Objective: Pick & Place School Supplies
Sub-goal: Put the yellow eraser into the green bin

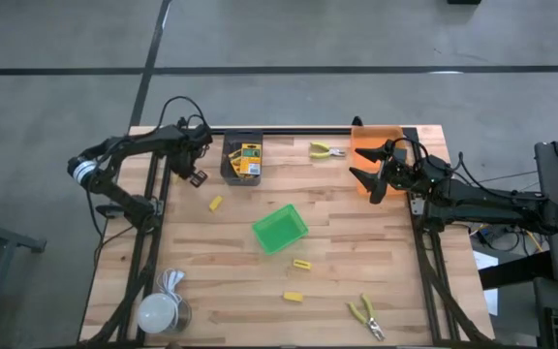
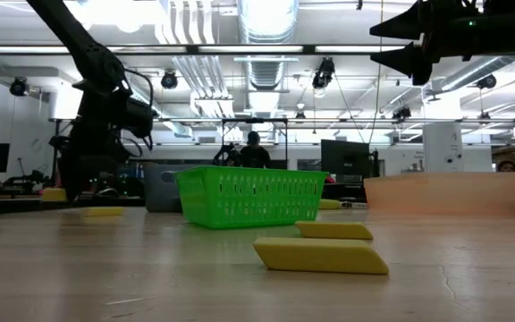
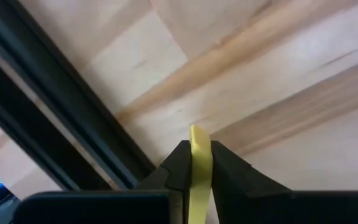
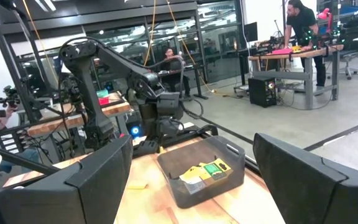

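Observation:
My left gripper (image 1: 196,174) is at the table's far-left part, just left of the grey bin (image 1: 242,160), and is shut on a small yellow block (image 3: 199,155). My right gripper (image 1: 376,181) hangs open, high over the near edge of the orange bin (image 1: 377,145); its fingers frame the right wrist view (image 4: 207,186). Yellow-and-green crayon boxes (image 4: 207,171) lie in the grey bin. Loose yellow blocks lie flat on the table (image 1: 215,204), (image 1: 301,263), (image 1: 292,297). One pair of yellow-handled pliers (image 1: 327,150) lies by the orange bin, another (image 1: 366,315) near the near edge. My left gripper pinches the thin yellow block (image 3: 197,146) between its two fingers (image 3: 178,169), which press on its flat faces. One end of the block sticks out past the fingertips toward the wooden table. Whether it touches the table I cannot tell.
A green basket (image 1: 280,229) stands in the middle of the table. A white round object (image 1: 158,312) sits at the near-left corner. A black rail (image 3: 61,124) runs along the table close to my left gripper. People stand in the room behind.

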Controlling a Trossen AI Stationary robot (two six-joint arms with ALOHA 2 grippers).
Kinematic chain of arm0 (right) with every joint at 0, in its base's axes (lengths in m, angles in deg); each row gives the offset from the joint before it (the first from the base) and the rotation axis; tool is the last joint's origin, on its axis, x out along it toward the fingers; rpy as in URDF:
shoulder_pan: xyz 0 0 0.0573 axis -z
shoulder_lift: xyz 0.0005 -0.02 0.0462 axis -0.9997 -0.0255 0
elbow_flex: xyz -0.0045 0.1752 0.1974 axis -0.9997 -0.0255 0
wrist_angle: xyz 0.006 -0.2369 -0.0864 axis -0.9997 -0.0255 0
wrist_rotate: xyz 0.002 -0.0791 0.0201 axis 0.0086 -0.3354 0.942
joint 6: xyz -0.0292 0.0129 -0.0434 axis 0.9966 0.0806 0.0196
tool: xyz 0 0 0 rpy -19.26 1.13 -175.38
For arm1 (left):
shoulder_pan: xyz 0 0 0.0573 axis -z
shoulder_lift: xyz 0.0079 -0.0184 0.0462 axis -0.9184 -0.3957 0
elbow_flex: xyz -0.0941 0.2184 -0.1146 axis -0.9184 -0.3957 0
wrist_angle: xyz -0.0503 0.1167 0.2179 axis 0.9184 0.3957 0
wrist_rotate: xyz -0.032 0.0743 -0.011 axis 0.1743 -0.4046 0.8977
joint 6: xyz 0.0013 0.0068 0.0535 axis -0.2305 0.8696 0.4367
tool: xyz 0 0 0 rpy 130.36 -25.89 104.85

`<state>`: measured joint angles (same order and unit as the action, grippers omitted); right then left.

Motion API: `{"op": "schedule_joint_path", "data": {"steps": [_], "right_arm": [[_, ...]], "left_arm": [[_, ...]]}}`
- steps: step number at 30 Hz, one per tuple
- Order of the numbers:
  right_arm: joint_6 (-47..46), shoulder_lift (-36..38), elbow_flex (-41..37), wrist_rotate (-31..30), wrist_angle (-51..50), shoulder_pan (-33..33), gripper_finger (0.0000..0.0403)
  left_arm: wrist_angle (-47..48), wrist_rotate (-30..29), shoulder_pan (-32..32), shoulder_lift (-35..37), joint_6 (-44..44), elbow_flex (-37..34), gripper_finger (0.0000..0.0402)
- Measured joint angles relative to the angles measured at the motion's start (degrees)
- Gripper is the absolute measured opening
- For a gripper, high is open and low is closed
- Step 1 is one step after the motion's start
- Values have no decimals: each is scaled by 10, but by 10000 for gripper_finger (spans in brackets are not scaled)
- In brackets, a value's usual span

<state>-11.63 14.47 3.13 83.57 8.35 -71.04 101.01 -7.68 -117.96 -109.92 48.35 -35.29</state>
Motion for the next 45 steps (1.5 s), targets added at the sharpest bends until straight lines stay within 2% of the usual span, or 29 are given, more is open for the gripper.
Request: {"op": "schedule_joint_path", "data": {"steps": [6, 14, 21, 23, 29, 35, 41, 45], "right_arm": [[0, 0, 0, 0, 0, 0, 327], [0, 0, 0, 0, 0, 0, 327], [0, 0, 0, 0, 0, 0, 327], [0, 0, 0, 0, 0, 0, 327], [0, 0, 0, 0, 0, 0, 327], [0, 0, 0, 0, 0, 0, 327], [0, 0, 0, 0, 0, 0, 327], [0, 0, 0, 0, 0, 0, 327]], "left_arm": [[30, 11, 1, 32, -7, 40, 47], [59, 31, 3, 100, -85, 102, 48], [60, 121, 21, 165, -141, 146, 48], [59, 131, 36, 180, -158, 156, 48], [32, 132, 116, 218, -208, 184, 48], [-27, 111, 231, 231, -300, 191, 48], [-76, 110, 328, 212, -320, 188, 48], [-143, 135, 371, 190, -329, 179, 48]]}}
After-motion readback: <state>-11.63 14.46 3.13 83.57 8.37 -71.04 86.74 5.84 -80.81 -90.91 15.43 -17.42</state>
